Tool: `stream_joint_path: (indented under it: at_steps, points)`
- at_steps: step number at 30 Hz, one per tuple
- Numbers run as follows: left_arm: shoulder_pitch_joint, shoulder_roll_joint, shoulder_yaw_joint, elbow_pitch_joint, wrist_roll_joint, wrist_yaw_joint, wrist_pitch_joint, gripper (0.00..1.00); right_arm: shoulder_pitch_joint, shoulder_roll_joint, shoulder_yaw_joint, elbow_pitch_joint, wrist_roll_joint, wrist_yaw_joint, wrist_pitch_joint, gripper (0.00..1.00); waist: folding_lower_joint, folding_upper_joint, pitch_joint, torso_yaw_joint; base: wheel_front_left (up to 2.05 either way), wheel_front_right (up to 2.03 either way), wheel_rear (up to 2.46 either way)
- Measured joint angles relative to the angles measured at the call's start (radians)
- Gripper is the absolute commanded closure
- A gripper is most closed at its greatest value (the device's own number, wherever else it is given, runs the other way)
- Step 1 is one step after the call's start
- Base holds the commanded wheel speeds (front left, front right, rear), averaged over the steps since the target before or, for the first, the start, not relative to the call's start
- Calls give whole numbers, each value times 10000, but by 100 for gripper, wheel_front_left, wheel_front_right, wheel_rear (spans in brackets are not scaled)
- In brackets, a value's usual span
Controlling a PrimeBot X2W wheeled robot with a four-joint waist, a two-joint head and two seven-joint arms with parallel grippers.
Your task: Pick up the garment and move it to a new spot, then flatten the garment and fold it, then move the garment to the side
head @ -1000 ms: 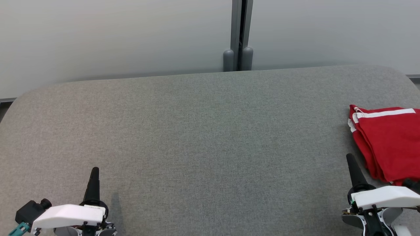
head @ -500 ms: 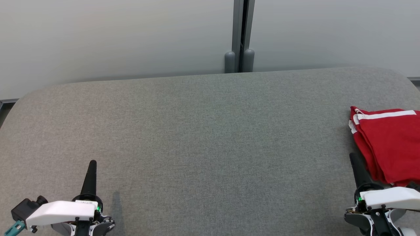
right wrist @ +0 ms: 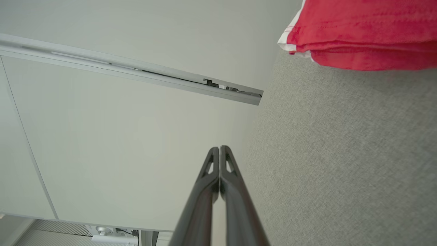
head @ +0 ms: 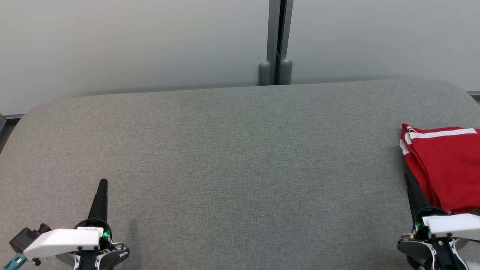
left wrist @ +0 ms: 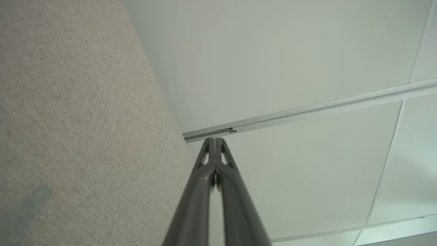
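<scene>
Head view: folded red garment [head: 446,168] flat on grey table [head: 240,161], just beside right gripper [head: 408,176], on its right. Right gripper pressed together, empty. Left gripper [head: 102,183] pressed together too, far from garment.

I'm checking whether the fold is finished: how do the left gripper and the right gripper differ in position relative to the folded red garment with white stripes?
The left gripper hangs over bare grey fabric tabletop, far from the folded red garment with white stripes; the right gripper sits close beside that garment's edge. In the head view the left gripper leans slightly right, while the right gripper leans left. Both are shut and hold nothing.
</scene>
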Motion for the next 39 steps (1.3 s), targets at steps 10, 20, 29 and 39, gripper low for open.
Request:
stream_joint_path:
  at_steps: [10,20,29,39]
  points:
    - [-21,8,65,-127,-738,-90,219,100,81,-8,-90,-224,803,0,186,100,-1,0,-51,38,0,0,0]
    - [-75,17,132,-251,-1419,-167,399,100,130,-13,-199,-399,1570,0,370,100,0,0,-103,76,0,0,0]
    - [-121,23,180,-347,-1975,-238,520,100,170,-19,-278,-568,2159,0,522,100,0,0,-146,107,0,0,0]
    - [-127,25,180,-353,-1975,-238,520,100,172,-19,-280,-568,2159,0,522,100,0,0,-146,108,0,0,0]
